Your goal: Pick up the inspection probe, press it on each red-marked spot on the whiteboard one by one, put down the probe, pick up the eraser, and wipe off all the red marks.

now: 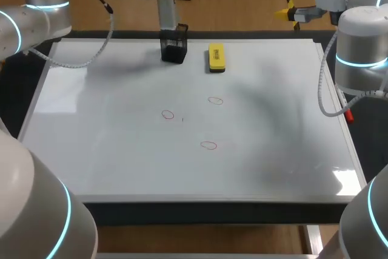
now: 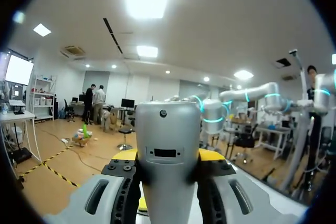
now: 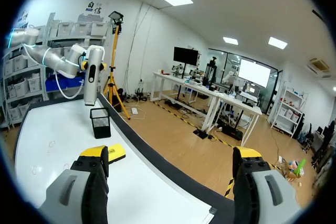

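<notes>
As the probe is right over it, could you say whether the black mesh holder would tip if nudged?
The black mesh holder looks light, being open mesh, so a low nudge would probably slide it on the smooth whiteboard. It stands fairly tall and narrow, so the inspection probe catching its rim might tip it.

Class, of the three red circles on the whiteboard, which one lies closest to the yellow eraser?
The far circle, straight in front of the eraser; the other two sit nearer the robot.

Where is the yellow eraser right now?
In the head view, the yellow eraser lies flat near the far edge of the whiteboard. It is just right of the black holder and not touching it.
</notes>
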### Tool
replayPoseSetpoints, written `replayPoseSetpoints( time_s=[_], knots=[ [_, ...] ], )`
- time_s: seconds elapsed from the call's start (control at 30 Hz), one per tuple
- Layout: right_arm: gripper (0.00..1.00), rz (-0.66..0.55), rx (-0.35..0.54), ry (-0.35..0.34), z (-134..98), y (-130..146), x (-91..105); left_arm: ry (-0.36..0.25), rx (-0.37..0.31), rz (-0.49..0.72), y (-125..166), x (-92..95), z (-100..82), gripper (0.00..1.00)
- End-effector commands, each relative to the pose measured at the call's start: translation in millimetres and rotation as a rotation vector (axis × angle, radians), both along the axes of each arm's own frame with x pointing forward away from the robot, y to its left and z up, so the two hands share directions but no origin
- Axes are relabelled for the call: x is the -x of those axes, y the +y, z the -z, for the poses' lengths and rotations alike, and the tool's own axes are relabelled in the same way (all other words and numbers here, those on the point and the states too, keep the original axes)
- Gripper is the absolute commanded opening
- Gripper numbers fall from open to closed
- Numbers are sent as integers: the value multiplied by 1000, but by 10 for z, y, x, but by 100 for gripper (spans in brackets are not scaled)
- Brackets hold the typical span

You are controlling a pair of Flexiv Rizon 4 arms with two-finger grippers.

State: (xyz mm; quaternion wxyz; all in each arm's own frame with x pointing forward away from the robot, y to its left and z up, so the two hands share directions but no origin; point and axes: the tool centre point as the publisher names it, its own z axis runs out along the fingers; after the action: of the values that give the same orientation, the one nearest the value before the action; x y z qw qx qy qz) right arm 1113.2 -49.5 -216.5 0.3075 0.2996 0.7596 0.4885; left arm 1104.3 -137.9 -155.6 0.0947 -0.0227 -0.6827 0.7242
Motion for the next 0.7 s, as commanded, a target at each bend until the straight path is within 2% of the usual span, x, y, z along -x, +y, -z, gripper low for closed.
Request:
replayPoseSetpoints(
  time_s=[0.03,0.4,0.7],
  knots=[
    [100,-1,1,2,0,-2,-4,-13,-46,-376,163,208,-105,0],
    [100,-1,1,2,0,-2,-4,-43,-69,-532,588,551,-95,0],
    [100,-1,1,2,0,-2,-4,-58,-67,-649,976,799,51,0]
  ],
)
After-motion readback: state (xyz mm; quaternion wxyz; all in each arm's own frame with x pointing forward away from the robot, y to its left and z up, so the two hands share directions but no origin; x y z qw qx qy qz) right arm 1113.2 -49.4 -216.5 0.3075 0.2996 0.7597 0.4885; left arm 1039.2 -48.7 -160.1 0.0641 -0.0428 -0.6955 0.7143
